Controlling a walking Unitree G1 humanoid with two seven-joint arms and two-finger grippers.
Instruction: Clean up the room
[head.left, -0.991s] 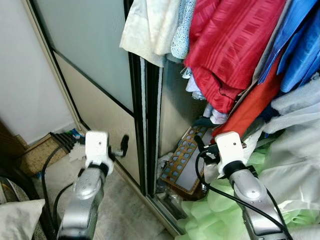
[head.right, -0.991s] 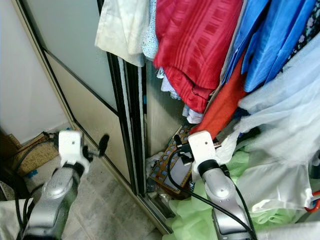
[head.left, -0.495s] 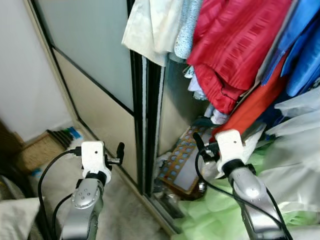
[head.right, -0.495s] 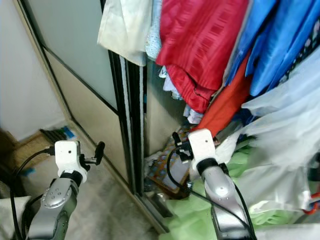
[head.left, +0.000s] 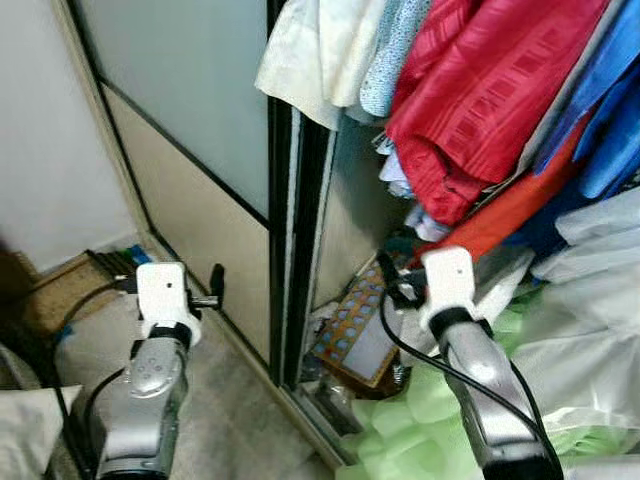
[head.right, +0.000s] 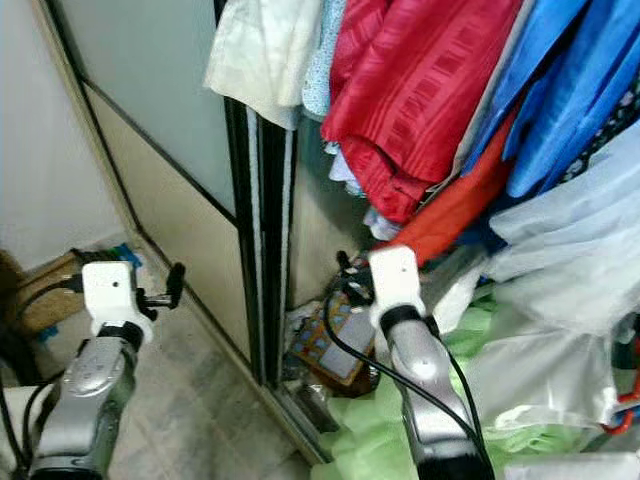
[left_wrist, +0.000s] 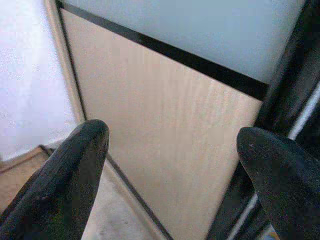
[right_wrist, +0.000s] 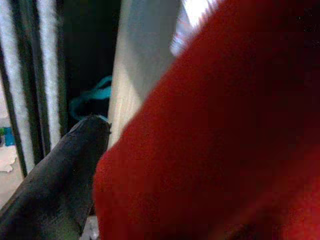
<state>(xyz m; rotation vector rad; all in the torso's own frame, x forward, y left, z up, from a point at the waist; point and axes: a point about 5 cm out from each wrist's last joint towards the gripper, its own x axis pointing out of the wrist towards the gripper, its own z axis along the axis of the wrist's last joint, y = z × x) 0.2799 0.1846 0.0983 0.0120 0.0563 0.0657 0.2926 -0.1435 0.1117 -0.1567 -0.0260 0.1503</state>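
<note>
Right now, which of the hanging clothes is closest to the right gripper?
The orange-red garment, hanging lowest beneath the striped red one. Its hem drops to the right gripper, whereas the cream and blue clothes hang higher up.

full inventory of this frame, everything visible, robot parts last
sliding wardrobe door: 1, grey-green upper panel, beige lower panel, black frame, left of the opening
cream garment: 1, hanging at the door edge
red garment: 1, striped, hanging mid-rail
orange garment: 1, hanging below the red one
blue garments: several, hanging at right
white sheer fabric: heap, far right
light green fabric: heap, wardrobe floor
patterned board: 1, brown frame with blue spots, leaning inside the wardrobe
left gripper: 1, black fingers apart, facing the door
right gripper: 1, against the orange garment
</note>
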